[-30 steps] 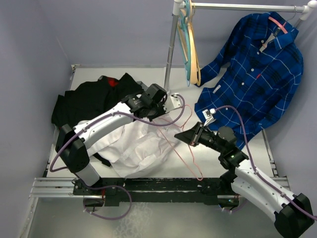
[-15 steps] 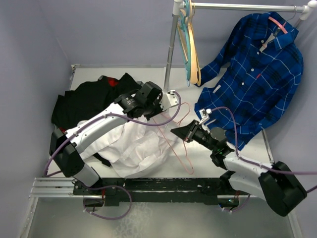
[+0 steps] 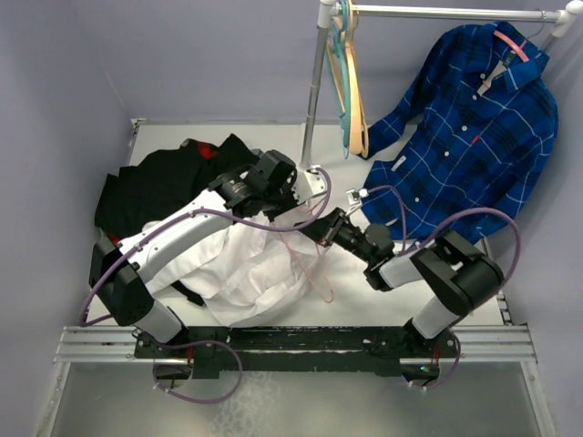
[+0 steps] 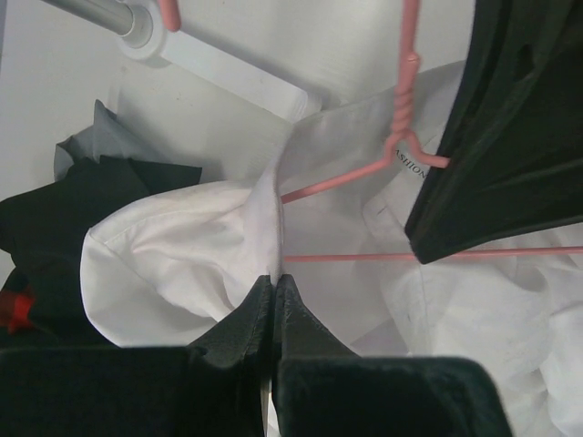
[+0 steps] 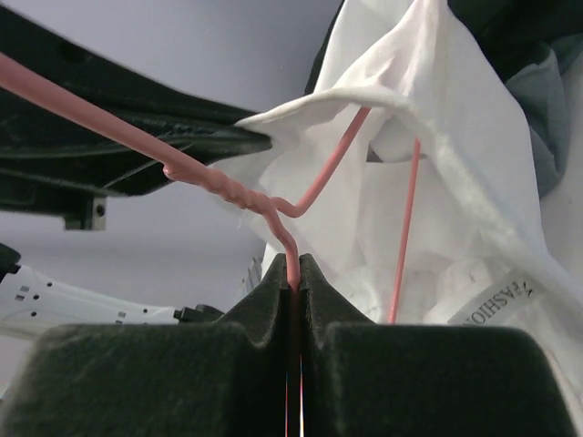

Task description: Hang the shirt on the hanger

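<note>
The white shirt (image 3: 246, 264) lies crumpled on the table, left of centre. My left gripper (image 3: 280, 198) is shut on a fold of it near the collar; the pinched fabric (image 4: 273, 218) rises from the closed fingertips. My right gripper (image 3: 321, 228) is shut on the pink hanger (image 3: 321, 278) at the wire just below its twisted neck (image 5: 293, 255). One hanger arm runs under the lifted shirt edge (image 5: 401, 100), and the bottom bar (image 4: 364, 258) lies across the fabric. The two grippers are close together. The right gripper's fingers (image 4: 510, 137) show in the left wrist view.
A black garment with red marks (image 3: 164, 182) lies at the back left, partly under the shirt. A blue plaid shirt (image 3: 474, 127) hangs from the rail (image 3: 437, 12) at the back right. Teal and tan hangers (image 3: 348, 86) hang beside the upright pole (image 3: 314, 100).
My right arm has stretched left and back, carrying the hanger to the shirt edge held by my left gripper. The left gripper has stayed almost in place, still holding the shirt.
</note>
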You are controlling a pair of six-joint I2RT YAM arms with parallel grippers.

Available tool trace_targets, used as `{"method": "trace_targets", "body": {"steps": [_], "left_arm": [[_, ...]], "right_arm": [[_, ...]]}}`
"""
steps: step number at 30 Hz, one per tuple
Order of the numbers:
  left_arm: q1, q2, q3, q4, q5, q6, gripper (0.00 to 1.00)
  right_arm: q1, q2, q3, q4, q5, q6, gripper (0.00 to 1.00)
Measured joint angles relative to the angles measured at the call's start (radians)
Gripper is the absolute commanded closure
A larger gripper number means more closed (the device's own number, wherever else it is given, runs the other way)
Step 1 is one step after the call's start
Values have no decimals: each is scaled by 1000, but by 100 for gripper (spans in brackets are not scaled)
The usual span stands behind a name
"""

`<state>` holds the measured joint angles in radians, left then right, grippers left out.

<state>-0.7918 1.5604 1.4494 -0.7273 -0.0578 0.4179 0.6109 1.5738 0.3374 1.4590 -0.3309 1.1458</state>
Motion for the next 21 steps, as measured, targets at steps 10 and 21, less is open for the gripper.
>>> {"method": "trace_targets", "body": {"steps": [10, 21], "left_arm": [[5, -2, -5, -1, 14, 0, 100], [6, -2, -14, -5, 67, -16, 100]], "right_arm": [[24, 257, 83, 102, 1, 47, 100], [31, 322, 170, 122, 0, 38, 100]]}}
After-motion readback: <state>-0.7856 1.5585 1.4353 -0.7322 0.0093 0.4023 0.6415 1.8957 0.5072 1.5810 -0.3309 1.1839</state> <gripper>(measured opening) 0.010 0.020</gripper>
